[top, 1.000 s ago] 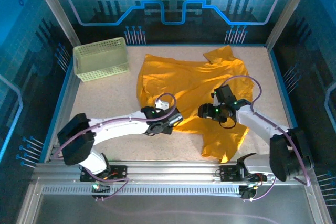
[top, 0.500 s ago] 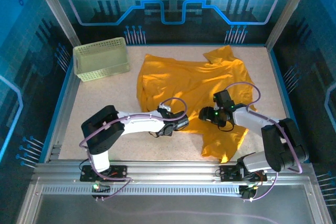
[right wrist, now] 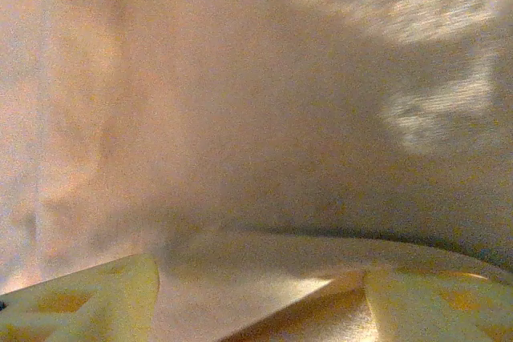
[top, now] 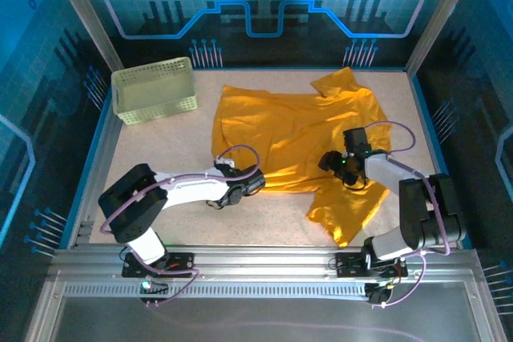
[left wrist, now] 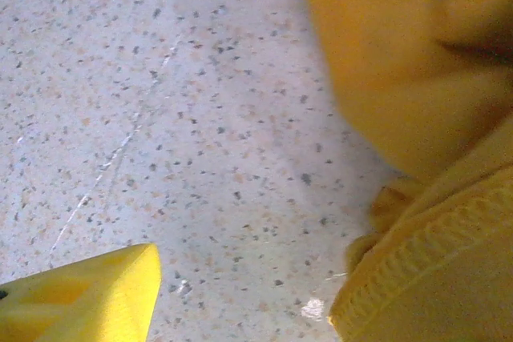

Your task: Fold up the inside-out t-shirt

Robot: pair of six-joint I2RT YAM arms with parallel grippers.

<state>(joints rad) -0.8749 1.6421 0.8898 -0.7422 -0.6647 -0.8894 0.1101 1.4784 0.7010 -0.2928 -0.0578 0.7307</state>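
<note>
my table (top: 160, 150) is a speckled stone-look top, smooth and matt, with a fine pale scratch or two seen up close. the t-shirt (top: 280, 130) on it is soft, shiny knit cloth, and from my left wrist its hem (left wrist: 433, 278) shows ribbed stitching. my fingertips (right wrist: 80, 294) are yellow plastic with a dull sheen. at ten o'clock the basket (top: 154, 92) is pale green plastic lattice. the rail (top: 264, 266) at six o'clock is brushed metal, and my arm shells (top: 188, 190) are glossy white plastic.
</note>
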